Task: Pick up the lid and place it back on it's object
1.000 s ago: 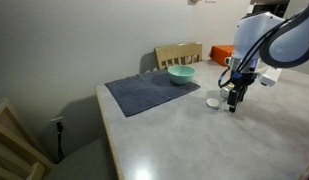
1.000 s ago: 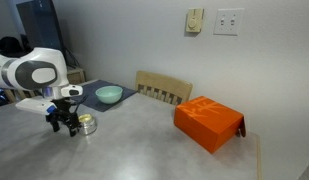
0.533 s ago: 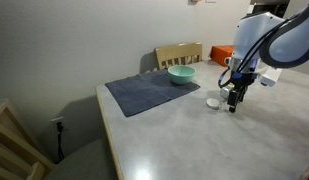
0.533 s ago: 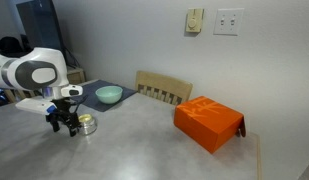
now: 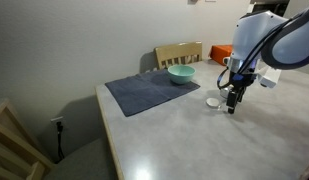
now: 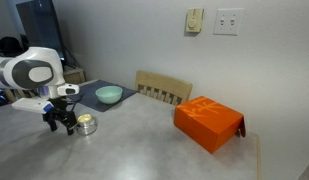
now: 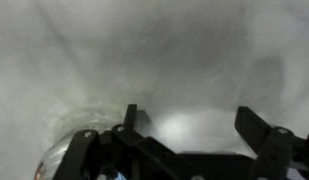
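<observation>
Hovering low over the table (image 6: 144, 150), my gripper (image 6: 62, 127) stands wide open and empty beside the jar (image 6: 85, 124); I can discern the lid, lying on the table next to the jar.

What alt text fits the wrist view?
Open gripper, its two black fingers spread apart, hangs over a grey table with nothing between them. The curved edge of a clear glassy thing, probably the jar, shows at lower left, partly hidden by the gripper body.
</observation>
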`<state>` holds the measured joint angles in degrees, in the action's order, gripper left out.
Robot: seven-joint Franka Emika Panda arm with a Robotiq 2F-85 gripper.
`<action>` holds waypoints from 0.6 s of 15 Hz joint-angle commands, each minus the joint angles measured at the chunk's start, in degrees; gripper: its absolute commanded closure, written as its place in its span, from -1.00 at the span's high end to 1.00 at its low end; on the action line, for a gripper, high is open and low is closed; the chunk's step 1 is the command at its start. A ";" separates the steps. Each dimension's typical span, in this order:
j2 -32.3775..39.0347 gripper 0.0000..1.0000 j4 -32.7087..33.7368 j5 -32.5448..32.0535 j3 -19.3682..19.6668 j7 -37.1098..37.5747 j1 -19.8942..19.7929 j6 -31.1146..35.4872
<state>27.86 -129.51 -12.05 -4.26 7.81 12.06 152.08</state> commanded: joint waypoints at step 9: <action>-1.05 1.00 -1.66 -2.36 1.94 3.66 5.34 1.76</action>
<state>26.39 -131.73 -14.00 -2.60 11.39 16.37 153.82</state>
